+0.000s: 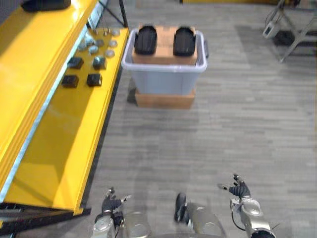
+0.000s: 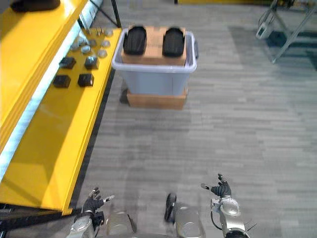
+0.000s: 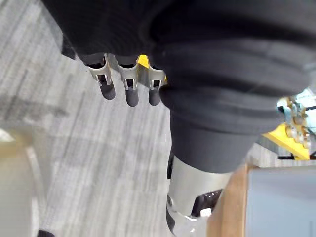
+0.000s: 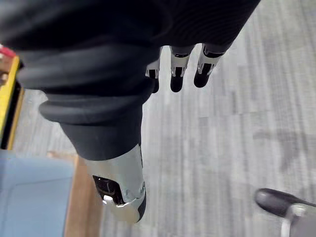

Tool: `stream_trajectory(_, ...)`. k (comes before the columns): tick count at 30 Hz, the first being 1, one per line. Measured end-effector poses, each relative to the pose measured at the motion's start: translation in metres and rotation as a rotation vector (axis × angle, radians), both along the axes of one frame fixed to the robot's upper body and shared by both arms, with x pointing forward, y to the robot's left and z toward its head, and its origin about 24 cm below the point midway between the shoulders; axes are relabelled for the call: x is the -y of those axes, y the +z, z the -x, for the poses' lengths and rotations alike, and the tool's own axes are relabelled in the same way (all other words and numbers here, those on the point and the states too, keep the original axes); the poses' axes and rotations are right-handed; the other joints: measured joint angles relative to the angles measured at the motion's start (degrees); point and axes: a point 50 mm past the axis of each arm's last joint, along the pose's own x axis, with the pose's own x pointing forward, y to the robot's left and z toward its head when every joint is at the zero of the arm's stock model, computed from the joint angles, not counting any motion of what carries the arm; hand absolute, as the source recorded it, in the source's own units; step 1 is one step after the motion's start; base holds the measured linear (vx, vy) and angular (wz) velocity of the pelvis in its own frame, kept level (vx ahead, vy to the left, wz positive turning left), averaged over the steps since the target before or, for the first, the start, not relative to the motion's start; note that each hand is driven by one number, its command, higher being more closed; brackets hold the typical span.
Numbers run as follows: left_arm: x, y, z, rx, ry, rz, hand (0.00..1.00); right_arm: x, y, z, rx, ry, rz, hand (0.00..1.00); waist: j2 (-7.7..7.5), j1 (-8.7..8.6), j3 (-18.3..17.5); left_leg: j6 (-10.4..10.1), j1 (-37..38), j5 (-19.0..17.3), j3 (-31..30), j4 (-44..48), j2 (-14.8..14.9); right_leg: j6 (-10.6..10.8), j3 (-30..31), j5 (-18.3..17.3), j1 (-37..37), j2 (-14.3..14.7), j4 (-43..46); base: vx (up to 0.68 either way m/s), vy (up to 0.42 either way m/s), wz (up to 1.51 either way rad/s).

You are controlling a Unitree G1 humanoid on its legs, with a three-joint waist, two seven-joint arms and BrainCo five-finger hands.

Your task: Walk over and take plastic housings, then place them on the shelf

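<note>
Approach: plastic housings [image 1: 146, 39] lie in the grey bin [image 1: 163, 79] well ahead, beside the yellow shelf [image 1: 59, 148]; left hand [image 1: 111, 202] and right hand [image 1: 240, 190] hang empty, fingers relaxed apart, so walk up squarely before reaching.

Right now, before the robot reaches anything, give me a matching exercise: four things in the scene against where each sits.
1 black housings
2 grey bin
3 flat cardboard box
4 small dark blocks

A on the yellow shelf
B on the floor, under the bin
C on the brown carton inside the bin
D on the flat box

Pairs: 1-C, 2-D, 3-B, 4-A.
</note>
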Motion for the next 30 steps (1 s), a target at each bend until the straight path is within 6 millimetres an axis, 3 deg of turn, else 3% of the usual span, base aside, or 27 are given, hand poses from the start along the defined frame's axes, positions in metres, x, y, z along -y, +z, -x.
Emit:
stream_trajectory(2,0.002,0.0,0.001,-0.001,0.001,0.004,0.0,0.0,-0.001,0.0,-0.008,-0.005,-0.006,0.0,-0.04,0.68,0.4,-1.2,-3.0,1.1,0.0,-26.2,-6.9,1.3,0.6,-1.3,5.8,-0.3,-4.4,0.55,-0.014,-0.11)
stream_trajectory(3,0.003,-0.001,0.001,-0.002,0.001,0.007,0.0,0.0,-0.002,0.001,-0.01,-0.005,-0.006,0.0,0.21,1.2,0.4,-2.0,-2.9,2.8,-0.5,-33.4,-8.2,1.8,1.1,-1.8,7.2,-0.3,-5.4,0.55,0.044,-0.36)
stream_trajectory(4,0.006,-0.002,0.003,-0.006,0.005,0.019,0.0,0.002,-0.003,0.004,-0.015,-0.017,-0.006,0.0,1.39,2.78,0.1,-4.0,-3.4,5.7,-2.6,-44.9,-9.5,2.8,2.3,-2.9,9.6,0.4,-6.9,0.56,0.095,-0.55)
stream_trajectory(5,0.01,-0.004,0.006,-0.013,0.012,0.032,0.0,0.002,-0.005,0.008,-0.029,-0.026,-0.003,0.0,2.11,3.45,-0.1,-4.5,-4.1,6.1,-3.2,-49.6,-9.6,4.0,3.4,-4.9,11.9,1.2,-7.5,0.56,0.123,-0.53)
stream_trajectory(6,0.01,-0.005,0.008,-0.023,0.013,0.033,0.0,0.001,-0.008,0.01,-0.043,-0.027,-0.008,0.0,2.25,3.39,-0.2,-3.2,-4.3,7.5,-3.2,-49.7,-9.8,4.7,3.8,-6.1,13.5,1.2,-7.4,0.73,0.205,-0.39)
stream_trajectory(7,0.006,-0.007,0.013,-0.039,0.032,0.032,0.0,-0.004,-0.012,0.014,-0.059,-0.033,-0.022,0.0,0.87,3.45,-1.1,1.6,-3.2,14.7,-3.0,-48.5,-11.0,6.5,4.7,-7.8,15.4,-0.5,-6.3,0.8,0.238,-0.14)
stream_trajectory(8,0.005,-0.007,0.015,-0.039,0.049,0.034,0.0,-0.004,-0.014,0.019,-0.071,-0.035,-0.025,0.0,-0.89,3.19,-2.8,5.1,-2.2,18.5,-2.3,-49.7,-12.8,8.5,5.4,-9.1,14.2,-3.2,-1.5,0.83,0.253,-0.1)
stream_trajectory(9,0.005,-0.007,0.014,-0.037,0.054,0.037,0.0,-0.004,-0.015,0.02,-0.075,-0.039,-0.025,0.0,-1.71,3.12,-3.3,5.7,-1.3,18.8,-1.6,-49.9,-13.8,9.7,6.1,-9.8,12.6,-4.8,2.9,0.7,0.223,-0.04)
stream_trajectory(10,0.006,-0.006,0.013,-0.034,0.052,0.039,0.0,-0.003,-0.018,0.024,-0.093,-0.055,-0.033,0.0,-3.18,3.0,-3.5,7.2,0.3,16.5,-0.8,-48.5,-15.4,11.8,7.6,-10.0,8.8,-7.2,14.7,0.67,0.208,0.05)
stream_trajectory(11,0.006,-0.006,0.01,-0.034,0.049,0.039,0.0,-0.003,-0.023,0.033,-0.122,-0.078,-0.046,0.0,-3.7,2.84,-3.5,7.6,2.7,12.9,-1.0,-46.1,-16.2,18.0,8.2,-5.2,4.2,-9.2,28.3,0.67,0.187,0.12)
stream_trajectory(12,0.006,-0.006,0.008,-0.034,0.046,0.038,0.0,-0.004,-0.025,0.036,-0.134,-0.081,-0.05,0.0,-3.65,2.64,-3.4,7.6,4.3,11.2,-1.3,-45.5,-16.4,20.7,8.4,-1.8,2.0,-10.2,35.2,0.65,0.17,0.18)
stream_trajectory(13,0.005,-0.006,0.007,-0.037,0.044,0.038,0.0,-0.006,-0.027,0.04,-0.146,-0.079,-0.057,0.0,-3.67,2.65,-3.4,7.6,8.4,8.7,-1.8,-45.8,-17.0,19.3,7.4,-0.8,-1.6,-12.6,46.1,0.64,0.158,0.13)
stream_trajectory(14,0.005,-0.006,0.008,-0.039,0.043,0.035,0.0,-0.009,-0.029,0.043,-0.153,-0.073,-0.069,0.0,-3.34,2.19,-3.3,7.5,15.2,6.8,-2.4,-48.2,-17.4,12.9,3.3,-3.0,-4.8,-15.3,54.1,0.62,0.151,0.11)
stream_trajectory(16,0.003,-0.005,0.007,-0.037,0.037,0.027,0.0,-0.012,-0.029,0.042,-0.152,-0.047,-0.072,0.0,-2.47,1.13,-3.6,7.3,20.7,5.7,-3.7,-50.6,-17.1,10.3,-0.2,-5.2,-8.0,-16.1,54.1,0.54,0.089,0.34)
stream_trajectory(17,-0.001,-0.003,0.004,-0.027,0.029,0.014,0.0,-0.016,-0.028,0.038,-0.144,-0.03,-0.075,0.0,-2.09,-0.15,-3.5,7.1,24.5,5.5,-4.3,-52.1,-16.8,9.6,-2.3,-7.4,-11.7,-15.7,47.6,0.51,0.027,0.46)
stream_trajectory(19,-0.002,-0.003,0.004,-0.024,0.029,0.011,0.0,-0.014,-0.026,0.034,-0.133,-0.03,-0.072,0.0,-2.04,-0.21,-3.5,6.3,26.4,5.0,-4.3,-52.0,-15.7,10.0,-2.1,-7.7,-14.9,-13.5,34.6,0.51,-0.061,0.24)
stream_trajectory(21,-0.005,-0.003,0.007,-0.032,0.031,0.003,0.0,-0.015,-0.026,0.034,-0.13,-0.034,-0.073,0.0,-1.95,-0.02,-3.5,3.4,28.6,3.3,-4.7,-52.2,-14.8,10.0,0.3,-1.8,-16.1,-9.4,16.2,0.49,-0.11,0.22)
stream_trajectory(22,-0.012,-0.004,0.013,-0.05,0.033,-0.018,0.0,-0.019,-0.029,0.039,-0.146,-0.037,-0.086,0.0,-3.35,0.12,-3.9,1.4,29.7,1.8,-4.7,-52.2,-15.7,9.0,3.8,8.1,-16.5,-8.2,8.2,0.48,-0.179,0.57)
stream_trajectory(23,-0.018,-0.005,0.02,-0.068,0.039,-0.031,0.0,-0.022,-0.033,0.047,-0.165,-0.043,-0.098,0.0,-6.41,-0.07,-4.5,0.7,31.4,-0.5,-6.0,-51.0,-17.3,3.6,5.0,14.2,-16.5,-8.6,9.1,0.49,-0.217,0.44)
stream_trajectory(24,-0.015,-0.007,0.022,-0.077,0.047,-0.02,0.0,-0.019,-0.034,0.052,-0.182,-0.048,-0.091,0.0,-5.57,0.43,-4.9,0.3,31.6,-1.9,-6.3,-49.9,-16.5,4.1,4.3,11.4,-16.0,-8.2,9.6,0.56,-0.287,0.24)
stream_trajectory(25,-0.006,-0.01,0.024,-0.079,0.06,0.011,0.0,-0.017,-0.031,0.046,-0.161,-0.053,-0.086,0.0,-2.87,0.72,-5.3,-1.4,29.6,-4.0,-6.4,-45.3,-13.3,3.7,3.2,10.6,-14.4,-6.0,7.2,0.41,-0.23,0.14)
stream_trajectory(28,0.012,-0.011,0.019,-0.064,0.059,0.062,0.0,-0.016,-0.031,0.047,-0.157,-0.056,-0.086,0.0,-0.94,0.13,-4.5,-3.1,22.0,-5.3,-6.8,-27.9,-8.6,2.9,0.5,10.3,-8.4,-3.5,0.4,0.33,-0.187,0.35)
stream_trajectory(30,0.018,-0.013,0.022,-0.073,0.06,0.081,0.0,-0.015,-0.03,0.047,-0.148,-0.07,-0.086,0.0,-0.57,0.62,-4.6,-2.3,20.6,-6.6,-6.1,-25.1,-6.3,2.3,0.4,9.7,-5.0,-2.2,-1.6,0.28,-0.083,-0.04)
